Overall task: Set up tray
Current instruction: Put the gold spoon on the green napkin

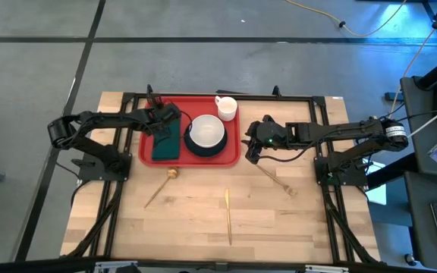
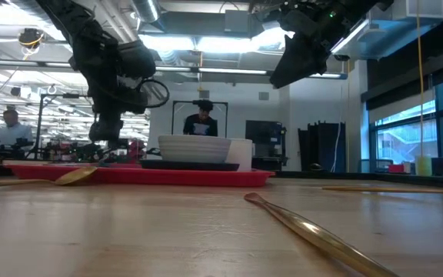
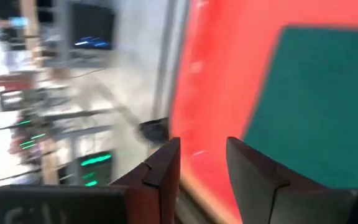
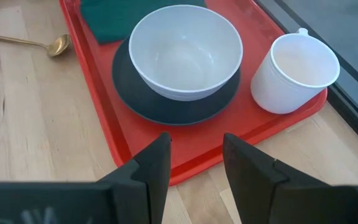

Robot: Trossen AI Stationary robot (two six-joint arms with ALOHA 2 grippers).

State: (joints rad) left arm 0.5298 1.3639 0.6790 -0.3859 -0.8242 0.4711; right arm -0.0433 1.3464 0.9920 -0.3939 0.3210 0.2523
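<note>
Already the tray (image 1: 147, 149) looks about half laid, sitting toward the far edge of the wooden surface (image 1: 203, 227) between the two arms. On it lie a dark green napkin (image 1: 167, 143) at the left end, a black plate (image 1: 203, 148) at the middle with a white bowl (image 1: 205, 130) resting on it, and a white cup (image 1: 227, 107) in the far right corner, just beside the bowl. Three gold utensils remain off the tray on the bare wood: a spoon (image 1: 161, 186) just in front of the tray's near left corner, its bowl end nearest the rim; a straight piece (image 1: 228, 216) well in front of the tray, too thin to identify; and another long-handled piece (image 1: 273, 179) off the tray's near right corner. Judging by the task, bringing those three aboard is what is left. The left claw (image 1: 160, 129) hovers over the tray's left end, at the napkin's far edge, its fingers (image 3: 164, 168) slightly parted with nothing between them; the wrist view shows red rim and green cloth beyond. The right claw (image 1: 253, 148) hangs just off the tray's right edge, raised above the surface, its fingers (image 4: 155, 163) likewise spread and empty, pointing toward the plate and bowl. A person stands in the room behind the tray.
</note>
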